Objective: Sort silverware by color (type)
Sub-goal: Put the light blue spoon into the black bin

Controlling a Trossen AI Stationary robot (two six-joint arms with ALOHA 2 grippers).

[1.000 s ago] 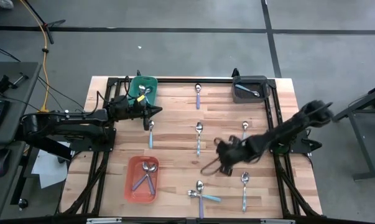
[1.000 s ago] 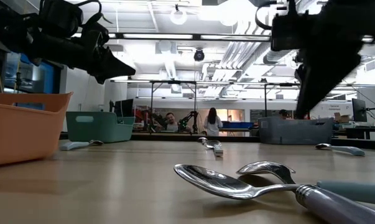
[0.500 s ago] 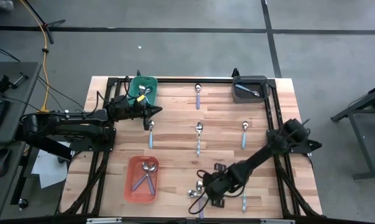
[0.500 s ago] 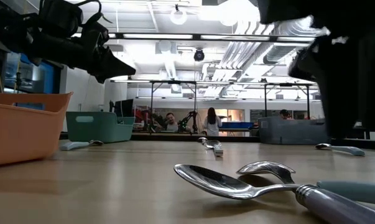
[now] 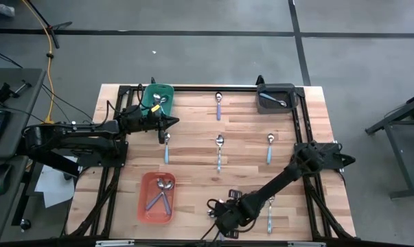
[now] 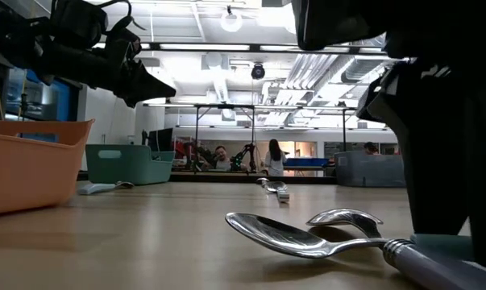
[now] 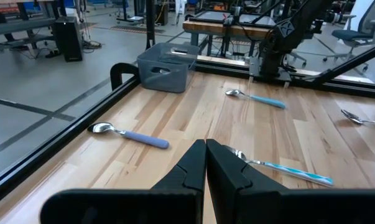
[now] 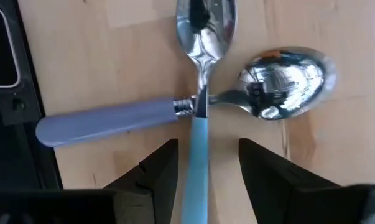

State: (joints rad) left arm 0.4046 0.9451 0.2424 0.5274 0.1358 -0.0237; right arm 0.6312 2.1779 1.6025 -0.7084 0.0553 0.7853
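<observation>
Two spoons lie crossed near the table's near edge: a light blue-handled spoon (image 8: pixel 199 149) and a purple-handled spoon (image 8: pixel 106 122), also in the low view as the crossed pair (image 6: pixel 307 234). My right gripper (image 8: pixel 203 177) hangs over them, open, pointing down, one finger on each side of the blue handle, apart from it; in the high view the right gripper (image 5: pixel 222 219) hides most of the pair. My left gripper (image 5: pixel 169 121) waits shut above the table beside the teal bin (image 5: pixel 158 98), and the left gripper (image 7: pixel 206 167) touches nothing.
Loose spoons lie on the wood: a purple one (image 5: pixel 219 105) at the far side, blue ones (image 5: pixel 166 147) (image 5: pixel 219 152) (image 5: pixel 269 147) in the middle, another (image 5: pixel 269 211) beside my right gripper. The orange bin (image 5: pixel 157 197) and the grey bin (image 5: pixel 276 98) hold spoons.
My right arm has swung from the table's middle toward the near edge and to the left, coming down over the crossed spoons. The spoons have not moved.
</observation>
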